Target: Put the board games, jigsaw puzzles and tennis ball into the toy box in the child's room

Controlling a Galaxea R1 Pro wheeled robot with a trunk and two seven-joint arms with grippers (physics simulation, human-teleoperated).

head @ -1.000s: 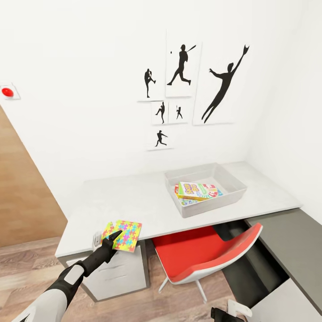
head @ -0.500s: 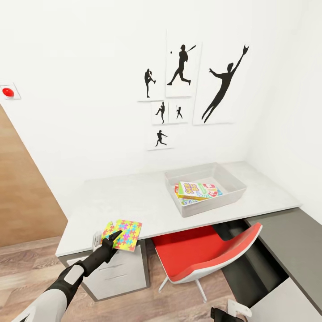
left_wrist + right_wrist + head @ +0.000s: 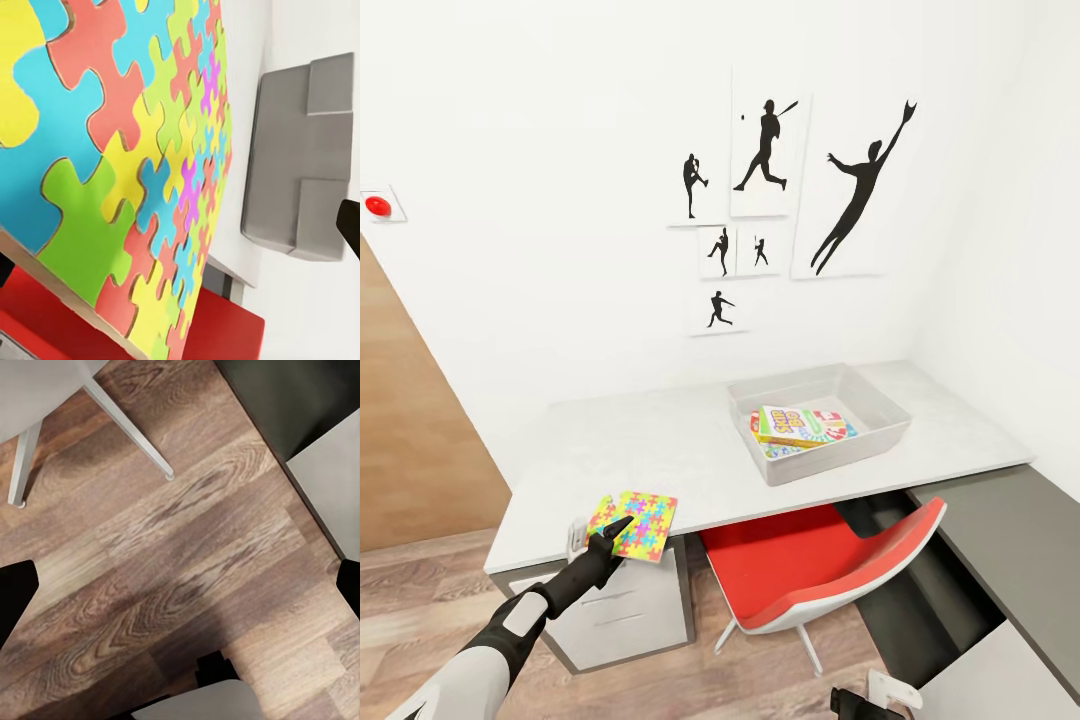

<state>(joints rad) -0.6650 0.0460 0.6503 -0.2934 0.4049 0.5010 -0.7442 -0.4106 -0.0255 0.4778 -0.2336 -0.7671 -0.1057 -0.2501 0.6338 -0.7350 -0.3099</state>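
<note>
at the table's (image 3: 690,450) near corner, left gripper (image 3: 603,537) reaches forward, clamped on a jigsaw puzzle (image 3: 634,525).

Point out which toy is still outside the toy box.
The jigsaw puzzle at the table's front left corner, by the left gripper. The Skip-Bo game and the boxes under it lie inside the toy box.

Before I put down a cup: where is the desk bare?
Bare top runs between the puzzle at the front left corner and the grey tray, and along the wall behind them. A narrow strip lies right of the tray. The tray itself is crowded with game boxes.
</note>
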